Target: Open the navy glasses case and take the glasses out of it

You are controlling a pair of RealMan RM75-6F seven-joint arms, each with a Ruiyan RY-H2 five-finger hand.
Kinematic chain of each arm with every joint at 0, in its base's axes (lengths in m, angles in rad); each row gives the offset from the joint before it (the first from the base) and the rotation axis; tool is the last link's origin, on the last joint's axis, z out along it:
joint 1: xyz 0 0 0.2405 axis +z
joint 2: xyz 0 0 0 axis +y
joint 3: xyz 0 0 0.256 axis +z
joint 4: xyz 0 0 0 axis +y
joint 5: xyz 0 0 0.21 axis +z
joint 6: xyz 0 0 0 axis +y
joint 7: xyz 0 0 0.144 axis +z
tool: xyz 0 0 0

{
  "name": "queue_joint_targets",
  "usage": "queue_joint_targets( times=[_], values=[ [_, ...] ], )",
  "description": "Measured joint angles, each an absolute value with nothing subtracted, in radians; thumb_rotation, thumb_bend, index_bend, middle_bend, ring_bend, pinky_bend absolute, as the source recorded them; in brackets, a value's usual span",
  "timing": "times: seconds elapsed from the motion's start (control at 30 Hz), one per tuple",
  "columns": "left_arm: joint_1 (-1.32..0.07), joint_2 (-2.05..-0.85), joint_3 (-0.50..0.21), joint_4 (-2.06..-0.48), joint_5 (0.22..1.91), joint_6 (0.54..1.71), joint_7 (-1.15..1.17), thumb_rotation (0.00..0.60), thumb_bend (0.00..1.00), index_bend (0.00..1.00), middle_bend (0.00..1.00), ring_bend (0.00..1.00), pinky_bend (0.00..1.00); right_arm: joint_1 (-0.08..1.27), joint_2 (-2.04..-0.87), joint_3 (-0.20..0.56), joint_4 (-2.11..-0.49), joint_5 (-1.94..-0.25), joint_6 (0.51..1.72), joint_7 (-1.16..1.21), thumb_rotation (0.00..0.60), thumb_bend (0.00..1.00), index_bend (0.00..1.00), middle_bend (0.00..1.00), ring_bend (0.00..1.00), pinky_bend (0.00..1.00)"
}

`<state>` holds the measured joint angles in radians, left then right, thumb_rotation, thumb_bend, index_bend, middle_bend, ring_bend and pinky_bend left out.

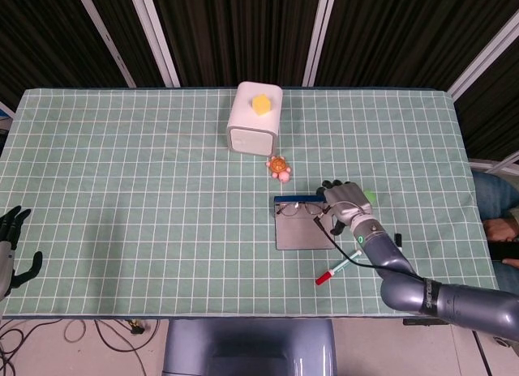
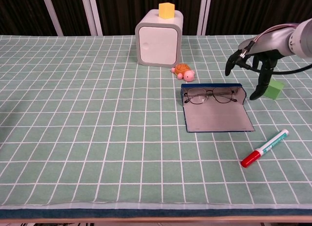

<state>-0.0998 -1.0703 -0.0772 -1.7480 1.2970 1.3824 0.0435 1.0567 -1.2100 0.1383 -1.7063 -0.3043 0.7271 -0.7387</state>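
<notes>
The navy glasses case point(image 2: 217, 120) point(image 1: 302, 232) lies open on the table, its grey lid flat toward the front. Thin-framed glasses point(image 2: 210, 95) point(image 1: 298, 207) rest in its blue tray at the far edge. My right hand point(image 2: 253, 58) point(image 1: 345, 198) hovers above the case's right end with fingers spread and hanging down, holding nothing and clear of the glasses. My left hand point(image 1: 11, 245) sits at the table's left edge, fingers apart and empty; the chest view does not show it.
A green cube point(image 2: 273, 88) sits just right of the case, under my right hand. A red-capped marker point(image 2: 265, 148) lies in front of it to the right. A toy turtle point(image 2: 183, 71) and a white box point(image 2: 158, 41) with a yellow block point(image 2: 166, 10) stand behind.
</notes>
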Motion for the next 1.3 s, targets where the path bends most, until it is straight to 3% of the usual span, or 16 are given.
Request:
queue_joint_targets(
  times=[0.2, 0.37, 0.77, 1.3],
  values=[
    [-0.103, -1.074, -0.077, -1.75, 1.287, 1.373, 0.052, 0.6, 0.44, 0.05, 0.0, 0.0, 0.0, 1.239, -1.201, 0.091, -1.596, -0.045, 0.566, -0.731, 0.6, 0.25, 0.23, 0.2, 0.18, 0.23],
    [-0.104, -1.075, -0.08, -1.754, 1.273, 1.369, 0.054, 0.6, 0.44, 0.05, 0.0, 0.0, 0.0, 1.349, -1.234, 0.031, -1.462, 0.051, 0.493, -0.683, 0.6, 0.32, 0.23, 0.23, 0.21, 0.23],
    [-0.107, -1.073, -0.083, -1.764, 1.25, 1.357, 0.063, 0.6, 0.44, 0.05, 0.0, 0.0, 0.0, 1.425, -1.362, -0.066, -1.305, 0.067, 0.455, -0.598, 0.6, 0.32, 0.28, 0.32, 0.29, 0.23],
    [-0.109, -1.074, -0.084, -1.766, 1.245, 1.357, 0.068, 0.6, 0.44, 0.05, 0.0, 0.0, 0.0, 1.442, -1.461, -0.119, -1.207, 0.01, 0.453, -0.503, 0.6, 0.33, 0.33, 0.38, 0.35, 0.23]
  ],
)
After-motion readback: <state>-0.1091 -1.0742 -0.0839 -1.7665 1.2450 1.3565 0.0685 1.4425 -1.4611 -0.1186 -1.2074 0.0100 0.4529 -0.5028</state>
